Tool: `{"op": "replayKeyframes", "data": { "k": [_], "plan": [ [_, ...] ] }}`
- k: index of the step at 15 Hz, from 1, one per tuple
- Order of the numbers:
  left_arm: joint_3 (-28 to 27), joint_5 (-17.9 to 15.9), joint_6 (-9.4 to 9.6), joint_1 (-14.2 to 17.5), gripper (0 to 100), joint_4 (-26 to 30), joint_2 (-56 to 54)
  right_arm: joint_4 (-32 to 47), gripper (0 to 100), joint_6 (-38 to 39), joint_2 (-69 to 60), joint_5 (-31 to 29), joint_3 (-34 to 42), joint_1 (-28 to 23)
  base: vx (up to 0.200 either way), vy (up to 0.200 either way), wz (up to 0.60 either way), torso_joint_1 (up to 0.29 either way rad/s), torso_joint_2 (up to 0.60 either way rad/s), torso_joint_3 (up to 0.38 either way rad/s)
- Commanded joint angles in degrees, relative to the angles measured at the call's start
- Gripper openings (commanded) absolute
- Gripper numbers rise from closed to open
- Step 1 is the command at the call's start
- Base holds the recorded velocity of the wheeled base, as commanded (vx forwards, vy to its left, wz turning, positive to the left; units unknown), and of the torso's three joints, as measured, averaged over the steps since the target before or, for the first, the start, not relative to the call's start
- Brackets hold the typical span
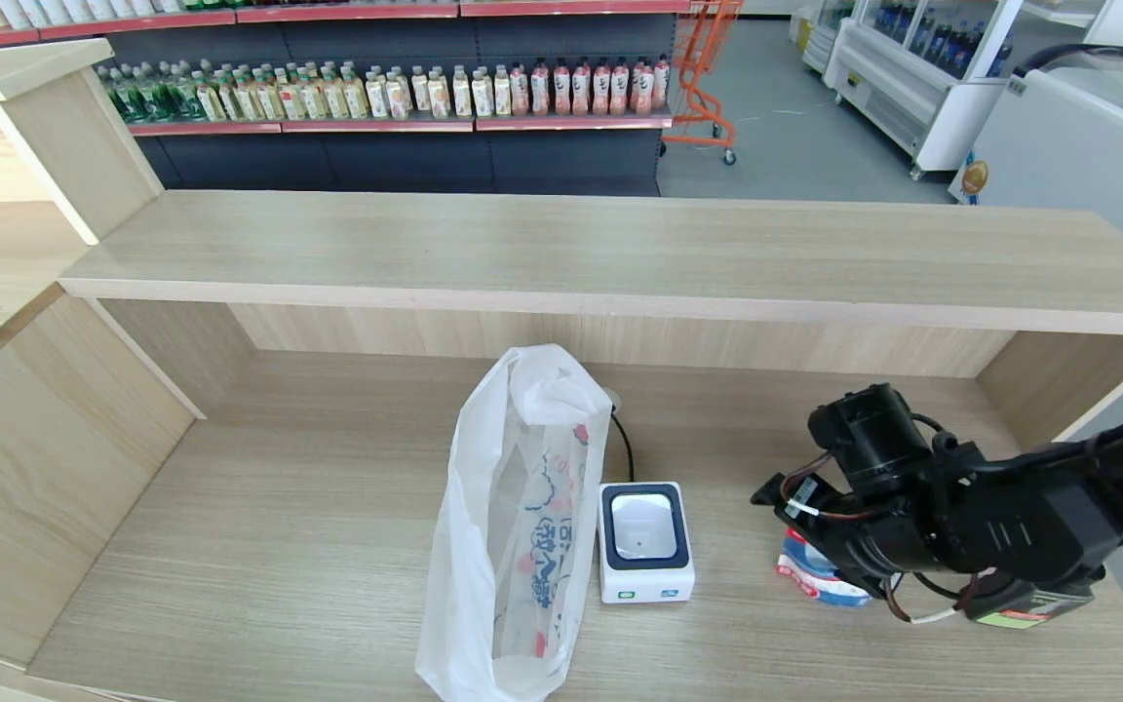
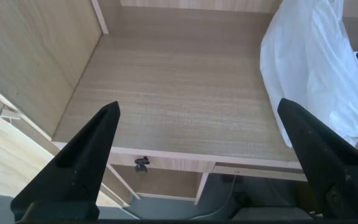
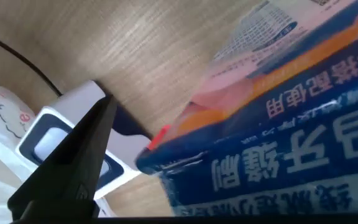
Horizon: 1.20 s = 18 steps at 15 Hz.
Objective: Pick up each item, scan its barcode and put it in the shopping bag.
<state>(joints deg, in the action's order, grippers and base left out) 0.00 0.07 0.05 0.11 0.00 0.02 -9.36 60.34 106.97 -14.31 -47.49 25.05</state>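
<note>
Where the pale, straight-grained wooden counter (image 1: 328, 546) drops into its boxed recess, a thin, crinkled white plastic shopping bag (image 1: 484, 546) stands upright near the middle, and touching its right side sits the squat white scanner (image 1: 645, 541), a dark rounded frame around its glass window. Farther right, the right gripper (image 1: 820, 551) is down against a glossy blue, white and red packet (image 1: 815, 577) lying on the wood, though it is open and does not have hold of it. The left gripper (image 2: 197, 107) hangs spread wide and empty above the counter's near edge, left of the bag.
</note>
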Motion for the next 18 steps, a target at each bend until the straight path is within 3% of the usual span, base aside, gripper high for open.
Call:
{"op": "replayKeyframes", "data": {
  "k": [1, 2, 3, 8, 12, 14, 15, 18],
  "plan": [
    [0.0, 0.0, 0.04, 0.1, 100, 0.0, 0.0, -3.5, 100, -0.2, 3.9, -1.4, -0.6, 0.3, 0.000, 0.000, 0.00, 0.000, 0.00, 0.000],
    [0.0, 0.0, -0.05, 0.0, 100, 0.0, 0.0, -4.7, 100, -0.4, 3.9, -1.4, -0.6, 0.3, 0.000, 0.000, 0.00, 0.000, 0.00, 0.000],
    [0.0, 0.0, 0.04, 0.1, 100, 0.0, 0.0, -4.8, 0, -0.9, 3.8, -1.4, -0.6, 0.3, 0.000, 0.000, 0.00, 0.000, 0.00, 0.000],
    [0.0, 0.0, -0.05, 0.0, 100, 0.0, 0.0, -4.5, 0, -6.8, 0.3, -2.4, 1.8, 1.5, 0.000, 0.000, 0.00, 0.000, 0.00, 0.000],
    [0.0, 0.0, 0.04, 0.0, 100, 0.0, 0.0, -4.0, 0, -10.4, -12.7, -2.1, 4.3, 6.1, 0.000, 0.000, 0.00, 0.000, 0.00, 0.000],
    [0.0, 0.0, -0.05, 0.1, 100, 0.0, 0.0, 3.4, 0, -11.7, -25.7, -1.8, 5.1, 9.6, 0.000, 0.000, 0.00, 0.000, 0.00, 0.000],
    [0.0, 0.0, -0.05, 0.0, 100, 0.0, 0.0, 4.1, 100, -11.7, -27.4, -2.4, 5.0, 8.7, 0.000, 0.000, 0.00, 0.000, 0.00, 0.000],
    [0.0, 0.0, 0.04, 0.1, 100, 0.0, 0.0, 4.1, 100, -11.3, -28.6, -3.7, 6.1, -1.1, 0.000, 0.000, 0.00, 0.000, 0.00, 0.000]
  ]
}}
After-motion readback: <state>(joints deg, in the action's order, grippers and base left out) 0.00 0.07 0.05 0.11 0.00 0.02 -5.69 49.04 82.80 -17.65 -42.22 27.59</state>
